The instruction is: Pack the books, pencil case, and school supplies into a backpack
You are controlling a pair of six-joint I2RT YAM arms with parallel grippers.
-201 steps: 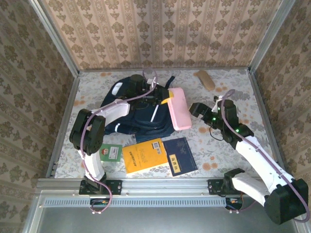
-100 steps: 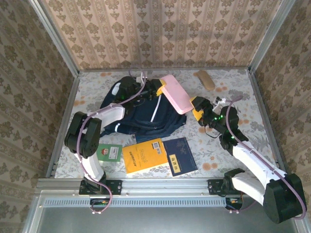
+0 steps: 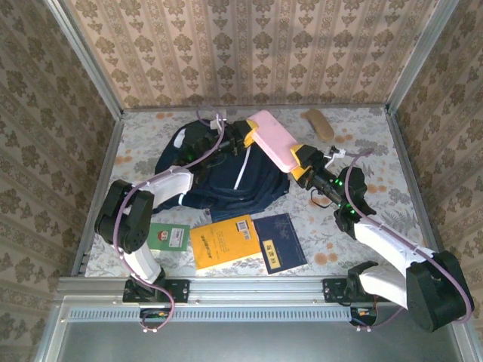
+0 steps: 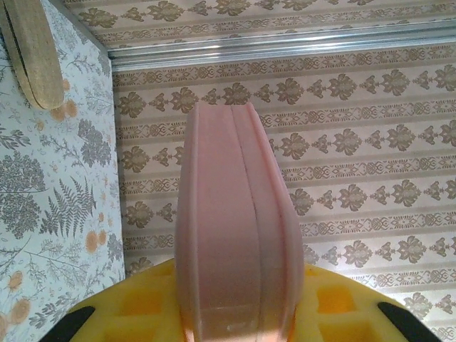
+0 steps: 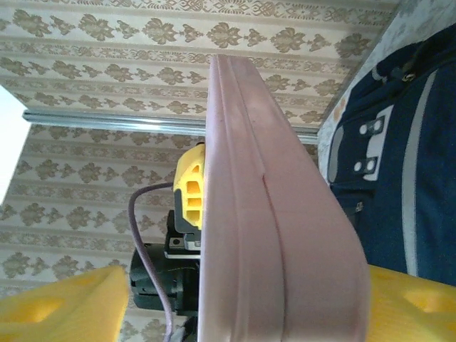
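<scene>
We see the pencil case (image 3: 272, 143) as a smooth, pale pink oblong with a seam running down its length. It is lifted off the bench (image 3: 392, 143) and tilted above the far right corner of the backpack (image 3: 226, 185). The backpack is dark navy with a white stripe and a pale patch carrying two clasps.

The left tool (image 4: 239, 313) is clamped on the case's far end, with yellow fingers pressed to both flat sides. The right tool (image 5: 278, 313) straddles the near end with its jaws apart; one finger is against the case, while the other shows a gap.

Right of the backpack, open bench runs to the wall (image 3: 445, 136). A tan oblong thing (image 3: 318, 123) lies beyond the backpack's right corner.

In front of the backpack, near the bench edge, lie three books:
- an orange-yellow book (image 3: 223, 241)
- a navy book (image 3: 279, 241)
- a small green-and-white book (image 3: 170, 236)

The left arm (image 3: 172, 181) and the case cover the backpack's top, so we cannot tell whether it is open. Each wrist view cuts off one of the case's ends.
</scene>
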